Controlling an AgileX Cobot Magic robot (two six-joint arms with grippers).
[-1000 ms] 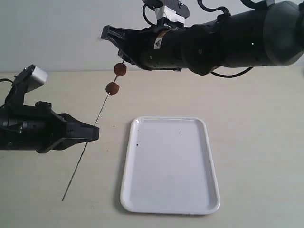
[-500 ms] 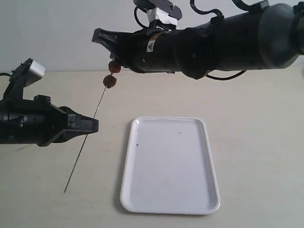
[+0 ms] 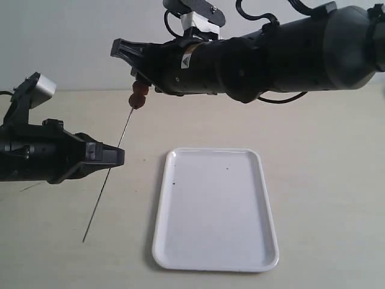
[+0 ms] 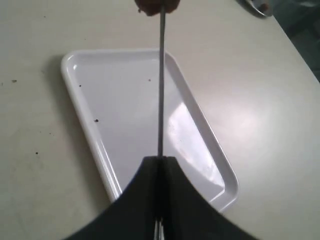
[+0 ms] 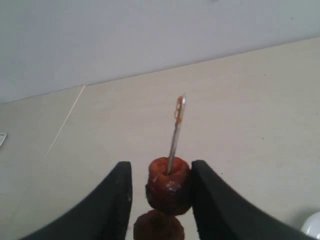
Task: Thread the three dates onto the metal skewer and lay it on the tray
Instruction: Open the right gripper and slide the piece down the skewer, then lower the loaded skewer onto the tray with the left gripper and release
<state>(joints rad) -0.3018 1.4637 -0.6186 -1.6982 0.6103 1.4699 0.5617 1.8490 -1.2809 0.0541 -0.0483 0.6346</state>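
Roughly two thirds in, by my reckoning. Three dates are on the metal skewer: the upper date with the pointed tip poking out past it, and the lower two right up against it.

In the exterior view the skewer hangs in the air, slanting from its bare end at 7 o'clock up to the fruit at 1 o'clock, off the 10 o'clock corner of the tray. The left gripper has its jaws pinched together on the rod about halfway along. The right gripper straddles the upper date, jaws apart with a sliver of daylight on one side, so it doesn't look like a real squeeze.

The tray sits bare on the worktop apart from a few dark specks. Left to do, as I read it: back the right gripper off the upper date, then lay the whole thing on the tray.
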